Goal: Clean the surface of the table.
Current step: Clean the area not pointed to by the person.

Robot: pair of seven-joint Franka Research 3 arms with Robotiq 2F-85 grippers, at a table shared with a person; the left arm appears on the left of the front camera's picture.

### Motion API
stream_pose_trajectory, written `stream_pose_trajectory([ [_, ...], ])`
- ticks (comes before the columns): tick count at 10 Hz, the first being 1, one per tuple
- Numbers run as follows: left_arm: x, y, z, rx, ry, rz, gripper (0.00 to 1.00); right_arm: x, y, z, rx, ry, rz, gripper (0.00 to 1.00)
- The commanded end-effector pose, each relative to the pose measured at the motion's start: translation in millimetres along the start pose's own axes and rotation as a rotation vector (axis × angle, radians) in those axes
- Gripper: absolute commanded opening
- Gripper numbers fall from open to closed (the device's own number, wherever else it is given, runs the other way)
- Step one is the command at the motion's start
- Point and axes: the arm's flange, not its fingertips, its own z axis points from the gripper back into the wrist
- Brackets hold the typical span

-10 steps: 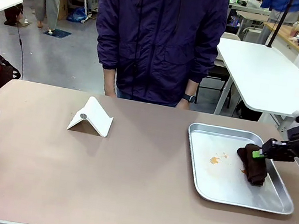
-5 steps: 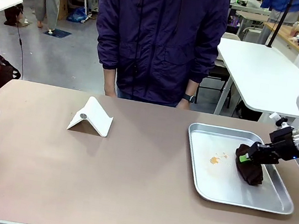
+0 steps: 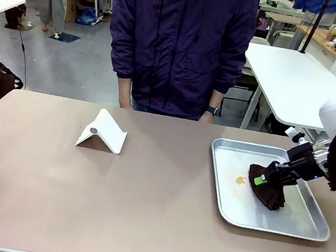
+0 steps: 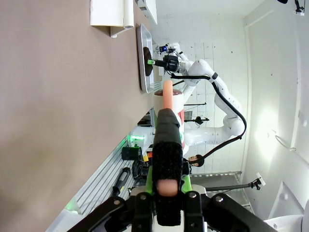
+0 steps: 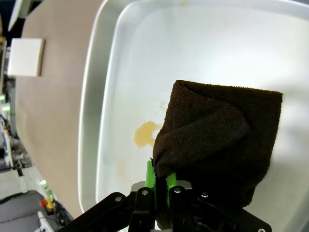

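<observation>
Starting left, our left gripper (image 4: 168,189) is clamped on a slim black-sleeved object (image 4: 167,145) we cannot name. A white stand (image 3: 103,131) sits on the taupe table (image 3: 143,216) spread before us. Rightward, our right gripper (image 3: 261,179) pinches the dark cloth (image 3: 269,192) onto the tray (image 3: 233,218), likely to scrub its orange stain (image 3: 240,180).

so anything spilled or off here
Yes: an orange-yellow smear lies on the floor of the metal tray, just beside the dark cloth gripped in the right gripper. It looks like a spill not yet wiped.
</observation>
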Motion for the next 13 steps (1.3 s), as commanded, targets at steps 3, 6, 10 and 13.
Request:
stream_pose_trajectory([
  [3,-2,-4,1,-0.001,0.002,0.006,0.22,1,29,-17,0.049,0.076,0.125,0.1],
  [6,-2,-4,1,-0.001,0.002,0.006,0.22,-3,44,-28,0.035,0.104,0.197,0.1],
  [10,-2,-4,1,-0.001,0.002,0.006,0.22,3,23,-14,-0.015,0.03,0.104,0.1],
  [13,-2,-4,1,-0.001,0.002,0.006,0.22,8,-1,5,-0.017,-0.044,0.019,0.1],
])
